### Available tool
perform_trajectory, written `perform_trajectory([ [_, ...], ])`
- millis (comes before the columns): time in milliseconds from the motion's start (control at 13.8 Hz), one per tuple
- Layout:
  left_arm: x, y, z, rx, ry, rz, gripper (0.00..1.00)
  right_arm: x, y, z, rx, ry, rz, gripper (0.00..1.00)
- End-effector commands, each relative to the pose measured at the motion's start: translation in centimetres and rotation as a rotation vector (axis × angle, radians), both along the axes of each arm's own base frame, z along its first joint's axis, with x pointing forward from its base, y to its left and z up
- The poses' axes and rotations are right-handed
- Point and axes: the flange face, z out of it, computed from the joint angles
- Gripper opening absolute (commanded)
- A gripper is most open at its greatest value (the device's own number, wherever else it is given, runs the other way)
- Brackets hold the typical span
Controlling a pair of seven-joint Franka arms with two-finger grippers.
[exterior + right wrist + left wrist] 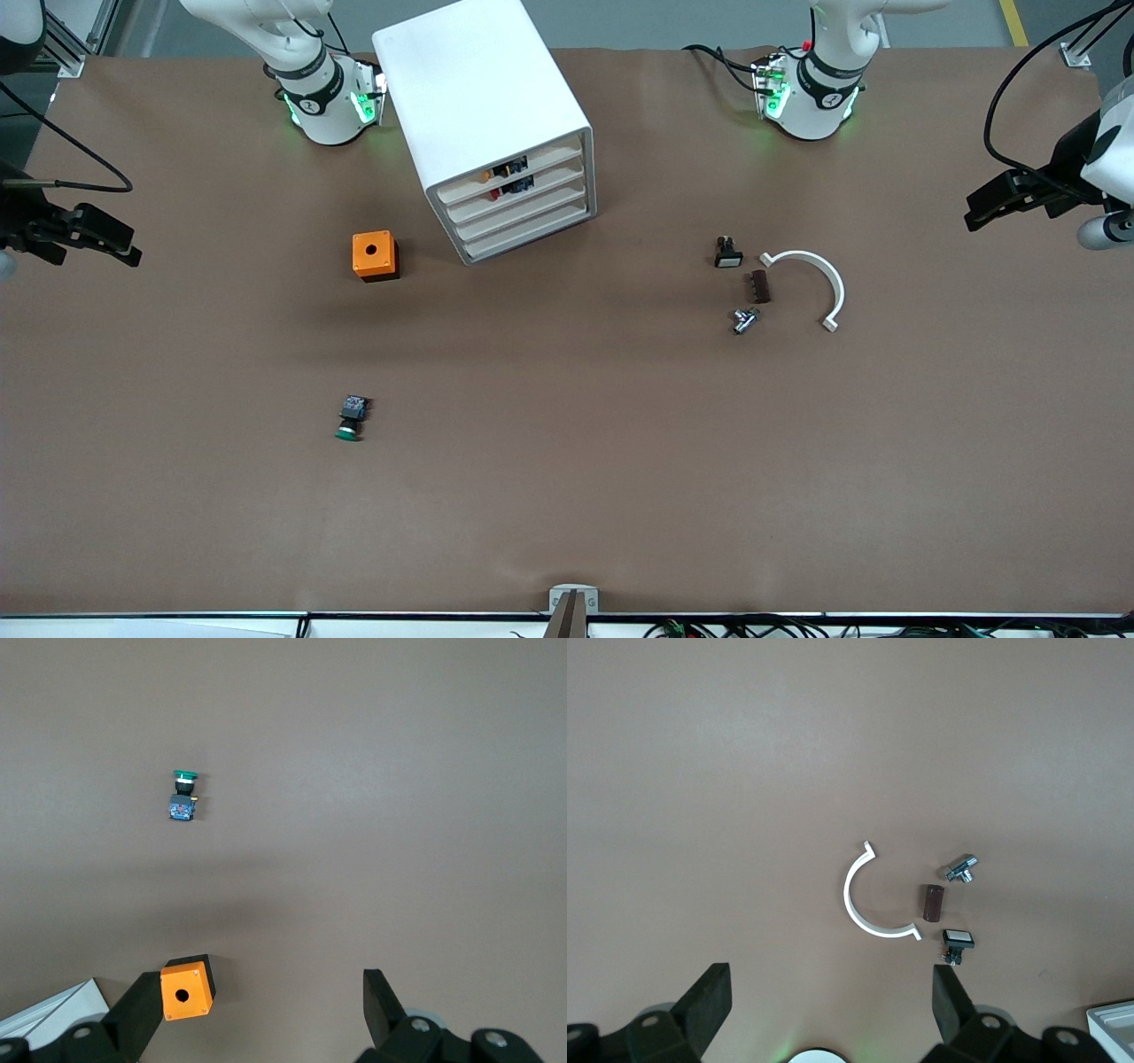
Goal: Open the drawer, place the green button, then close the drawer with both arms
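Note:
The white cabinet (483,97) stands near the arms' bases with all four fronts shut. The drawer (524,215) is the third front down. The button (352,418), with a green cap and a black-and-blue body, lies on its side on the brown table, nearer the front camera than the orange cube; it also shows in the right wrist view (182,795). My right gripper (113,244) hangs open and empty at the right arm's end of the table (261,1005). My left gripper (982,211) hangs open and empty at the left arm's end (830,1001).
The orange cube (375,255) with a round hole sits beside the cabinet (186,989). Toward the left arm's end lie a black switch with a white face (727,252), a brown block (760,286), a metal fitting (744,320) and a white arc (811,283).

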Motion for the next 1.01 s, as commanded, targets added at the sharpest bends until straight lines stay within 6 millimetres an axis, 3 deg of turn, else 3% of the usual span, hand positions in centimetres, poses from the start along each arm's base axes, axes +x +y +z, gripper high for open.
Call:
perform_trajectory([
  [0,0.2,-0.1,0.6,-0.002,-0.008,0.004,1.00,-0.2,-0.3,0.2,-0.017,-0.002,0.009,1.00],
  [144,0.2,-0.4,1.2,0.006,-0.021,0.001,1.00,-0.3,-0.3,0.2,-0.015,-0.003,0.009,1.00],
  [433,0.9,-1.6,0.1,0.005,0.017,-0.014,1.00,-0.1,-0.3,0.3,-0.017,-0.008,0.009,1.00],
  [578,2.4,-1.8,-3.3,-0.005,0.084,-0.017,1.00,0.2,-0.2,0.1,-0.020,-0.015,0.011,1.00],
  [650,2.7,-2.1,-3.7,-0.007,0.091,-0.023,1.00,0.4,-0.1,0.0,-0.020,-0.015,0.013,1.00],
  [939,6.1,-5.5,-12.5,-0.047,0.233,-0.056,1.00,0.9,0.2,-0.6,-0.021,-0.022,0.019,1.00],
])
